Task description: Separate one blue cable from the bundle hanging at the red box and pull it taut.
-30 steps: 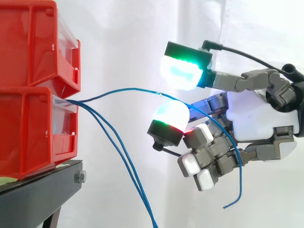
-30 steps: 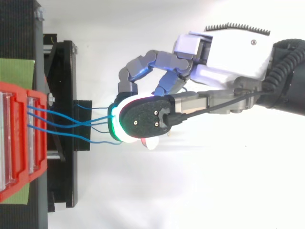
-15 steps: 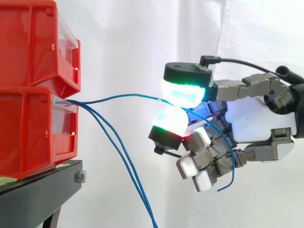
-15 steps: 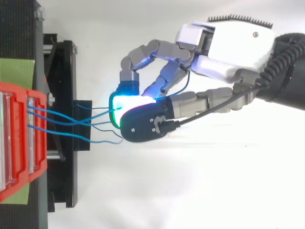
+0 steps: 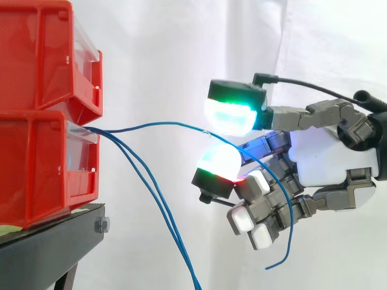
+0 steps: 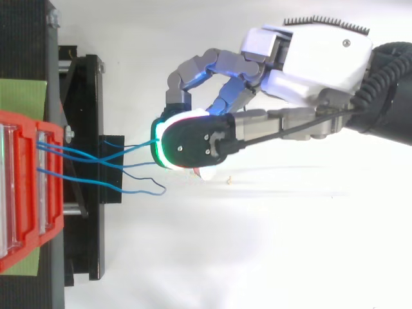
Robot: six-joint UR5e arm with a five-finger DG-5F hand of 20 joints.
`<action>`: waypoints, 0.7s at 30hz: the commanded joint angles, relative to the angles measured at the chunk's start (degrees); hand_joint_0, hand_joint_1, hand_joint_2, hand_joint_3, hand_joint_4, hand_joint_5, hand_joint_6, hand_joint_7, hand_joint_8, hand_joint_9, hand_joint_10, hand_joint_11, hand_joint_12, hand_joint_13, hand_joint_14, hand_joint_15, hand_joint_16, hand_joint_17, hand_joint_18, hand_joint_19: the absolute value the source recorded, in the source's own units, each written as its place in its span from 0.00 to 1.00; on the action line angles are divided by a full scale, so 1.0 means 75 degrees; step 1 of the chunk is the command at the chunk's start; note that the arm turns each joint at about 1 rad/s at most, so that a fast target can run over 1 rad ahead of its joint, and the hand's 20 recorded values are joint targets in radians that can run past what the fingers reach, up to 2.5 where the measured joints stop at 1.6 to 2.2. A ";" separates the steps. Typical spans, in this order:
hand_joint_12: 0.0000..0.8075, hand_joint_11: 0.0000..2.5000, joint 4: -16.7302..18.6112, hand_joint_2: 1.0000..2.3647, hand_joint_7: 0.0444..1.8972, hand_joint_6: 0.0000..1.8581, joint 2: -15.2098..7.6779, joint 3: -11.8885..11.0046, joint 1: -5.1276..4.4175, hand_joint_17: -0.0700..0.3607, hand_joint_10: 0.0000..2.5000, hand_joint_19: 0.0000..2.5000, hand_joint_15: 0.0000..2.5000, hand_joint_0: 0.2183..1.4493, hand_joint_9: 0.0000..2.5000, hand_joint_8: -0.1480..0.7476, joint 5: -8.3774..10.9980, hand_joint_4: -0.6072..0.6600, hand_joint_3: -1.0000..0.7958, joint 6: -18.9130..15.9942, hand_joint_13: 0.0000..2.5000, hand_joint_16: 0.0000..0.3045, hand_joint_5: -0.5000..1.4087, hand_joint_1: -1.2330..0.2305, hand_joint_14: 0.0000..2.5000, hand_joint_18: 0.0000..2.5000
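Stacked red bins (image 5: 42, 163) sit on a black stand (image 5: 54, 241) at the left. Several thin blue cables leave the lower bin's front. One blue cable (image 5: 157, 124) arcs rightward to my hand (image 5: 329, 160). There it passes between a green-cyan glowing pad (image 5: 233, 115) above and a white-green pad (image 5: 219, 160) below, then drapes over the curled fingers. Its free end dangles under the hand. Two other cables (image 5: 157, 205) hang steeply down from the bin. From above, the hand (image 6: 309, 58) reaches left over the cables (image 6: 96, 158), and one loose cable end (image 6: 151, 191) curls beside the pads.
A white curtain fills the background behind the hand. The stand's black frame (image 6: 84, 96) juts out toward the hand, with a green strip beside the red bin (image 6: 26, 193). The arm enters from the right.
The two pads pressed close half a second ago and now stand slightly apart again. The cable's free end has swung left and lower. One loose end now lies clear of the pads.
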State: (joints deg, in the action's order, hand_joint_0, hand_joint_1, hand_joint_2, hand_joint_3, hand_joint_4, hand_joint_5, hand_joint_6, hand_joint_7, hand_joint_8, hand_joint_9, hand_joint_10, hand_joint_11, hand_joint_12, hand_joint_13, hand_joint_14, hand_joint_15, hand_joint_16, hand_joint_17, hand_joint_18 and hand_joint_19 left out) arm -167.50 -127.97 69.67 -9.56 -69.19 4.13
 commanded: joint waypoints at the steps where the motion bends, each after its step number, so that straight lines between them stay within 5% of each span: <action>1: 0.53 0.36 -0.0003 0.01 0.63 0.48 0.0000 0.0003 0.0009 0.44 0.01 0.23 0.24 0.31 0.43 0.65 0.0003 0.67 0.46 0.0000 0.39 0.18 0.17 0.42 0.01 0.35; 8: 0.53 0.37 0.0009 0.01 0.60 0.50 0.0000 0.0003 0.0009 0.44 0.01 0.23 0.24 0.33 0.42 0.63 -0.0009 0.62 0.50 -0.0023 0.38 0.17 0.17 0.34 0.01 0.34; 21: 0.49 0.38 0.0009 0.00 0.58 0.51 0.0000 0.0003 0.0056 0.42 0.01 0.23 0.24 0.40 0.39 0.58 -0.0032 0.60 0.30 -0.0058 0.35 0.16 0.16 0.29 0.01 0.32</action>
State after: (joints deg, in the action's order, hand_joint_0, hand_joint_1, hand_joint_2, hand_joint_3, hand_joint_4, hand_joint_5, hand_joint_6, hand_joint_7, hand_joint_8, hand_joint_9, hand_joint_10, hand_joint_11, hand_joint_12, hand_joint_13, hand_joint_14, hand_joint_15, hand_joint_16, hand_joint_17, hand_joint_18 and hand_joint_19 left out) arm -167.50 -127.90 69.70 -9.16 -69.41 3.70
